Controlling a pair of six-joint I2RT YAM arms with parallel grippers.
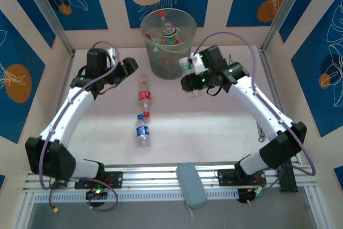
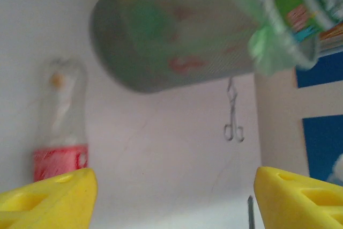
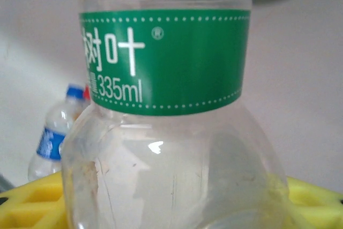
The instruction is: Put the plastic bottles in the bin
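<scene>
Right now my right gripper (image 1: 189,82) is clamped on the green-labelled bottle (image 3: 163,63). Seen from its wrist, the bottle's belly sits between the yellow fingers (image 3: 316,202), and its long axis runs up and down the view with the neck end at the top.

Just beyond that bottle and to its left stands the bin (image 1: 163,65), its wall close beside the neck. I judge the bottle to be off to the side of the rim, not over the mouth. The drop turns on that one relation: the opening lies up and leftward from this gripper, so I would carry the bottle over the rim before letting go. Other bottles (image 1: 169,33) already lie inside the bin.

My left gripper (image 1: 130,68) is apart and holds nothing. Its two fingers (image 2: 53,197) stand wide, with bare tabletop (image 2: 161,175) between them. Ahead of it, toward the finger at the left of its wrist view, the red-labelled bottle (image 2: 60,132) lies on its side, touching neither finger.

From above, that bottle lies lengthwise down the tabletop. It is just beside the left gripper and well apart from the right one, so the left arm is the nearer for it. Farther on, end to end with it, lies the blue-labelled bottle (image 1: 142,131), the farthest of the three from both grippers.
</scene>
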